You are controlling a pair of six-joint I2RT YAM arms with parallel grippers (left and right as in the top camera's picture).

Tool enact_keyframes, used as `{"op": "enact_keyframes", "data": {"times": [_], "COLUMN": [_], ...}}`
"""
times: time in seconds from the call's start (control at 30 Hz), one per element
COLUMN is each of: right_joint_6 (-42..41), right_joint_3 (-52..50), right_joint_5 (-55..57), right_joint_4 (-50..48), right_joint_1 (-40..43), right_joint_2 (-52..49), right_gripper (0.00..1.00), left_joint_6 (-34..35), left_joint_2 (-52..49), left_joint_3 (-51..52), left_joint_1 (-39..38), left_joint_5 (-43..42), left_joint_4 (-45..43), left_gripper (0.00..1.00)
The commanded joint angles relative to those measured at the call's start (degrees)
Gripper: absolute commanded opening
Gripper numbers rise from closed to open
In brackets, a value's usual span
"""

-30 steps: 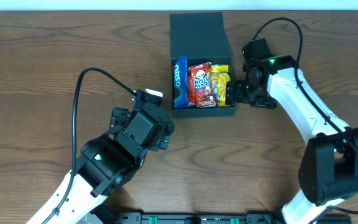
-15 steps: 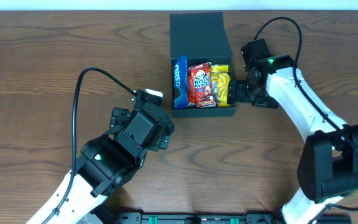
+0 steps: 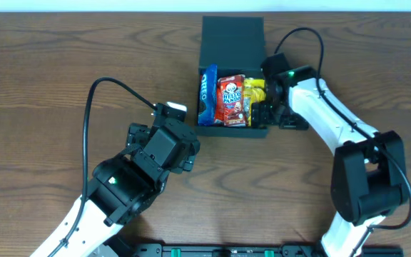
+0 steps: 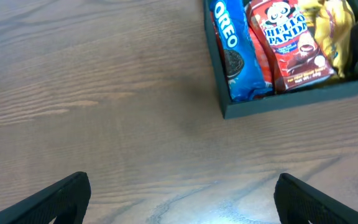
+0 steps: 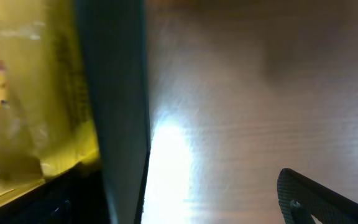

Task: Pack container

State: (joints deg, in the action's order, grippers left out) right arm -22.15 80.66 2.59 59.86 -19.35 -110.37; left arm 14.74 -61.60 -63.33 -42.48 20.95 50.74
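Black fingers point(image 5: 316, 199) of the right gripper point(image 3: 265, 114) stand apart with nothing clamped. One shows at the lower right of the wrist view over bare wood. The other seems to be the dark shape at lower left, hard to tell. Between them runs the right wall of the dark green-black matte square container point(image 3: 230, 131), so this gripper looks to straddle that wall, just beside the crinkly yellow snack packet point(image 5: 36, 93).

Left gripper point(image 4: 179, 205): fingers point(image 4: 61, 196) spread wide and empty, hovering over the brown wood-grain surface point(image 3: 63, 71). It is near the container's front left corner, not touching.

Container sits upper centre of the surface, with its hinged flap lid point(image 3: 232, 39) folded back open on the far side. Inside, side by side and touching:
- blue Oreo cookie packet point(image 3: 206, 96) at left
- red Hello Panda biscuit packet point(image 3: 232, 100) in the middle
- yellow snack packet at right

Progress, as a judgement: filling looks done or nearly so. The three packets take up the whole width, and no loose snacks show on the surface. What's left is probably closing the flap lid, not yet done.
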Motion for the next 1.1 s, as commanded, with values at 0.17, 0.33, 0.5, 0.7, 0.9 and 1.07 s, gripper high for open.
{"op": "enact_keyframes", "data": {"times": [0.17,0.33,0.5,0.7,0.9,1.07], "right_joint_6": [-0.5,-0.6,-5.1,-7.2,-6.8,-6.5], "right_joint_3": [-1.1,-5.4,-12.6,-14.6,-13.3,-12.6], "right_joint_5": [0.2,0.2,0.7,0.9,-0.1,-3.3], "right_joint_4": [3.8,5.2,3.6,2.7,2.4,3.6], "right_joint_1": [-3.9,-5.8,-7.4,-7.4,-7.4,-7.4], "right_joint_2": [-0.2,-0.2,-0.2,0.9,9.6,22.7], "right_gripper": [0.99,0.99,0.99,0.99,0.99,0.99], "left_joint_6": [-0.6,-0.6,-0.6,-0.6,-0.6,-0.6], "left_joint_2": [0.2,0.2,0.2,0.2,0.2,0.2], "left_joint_3": [0.0,0.0,0.0,0.0,0.0,0.0], "left_joint_1": [0.2,0.2,0.2,0.2,0.2,0.2], "left_joint_5": [0.4,0.4,0.4,0.4,0.4,0.4], "left_joint_4": [0.0,0.0,0.0,0.0,-0.1,-0.1], "left_gripper": [0.95,0.95,0.95,0.95,0.96,0.95]}}
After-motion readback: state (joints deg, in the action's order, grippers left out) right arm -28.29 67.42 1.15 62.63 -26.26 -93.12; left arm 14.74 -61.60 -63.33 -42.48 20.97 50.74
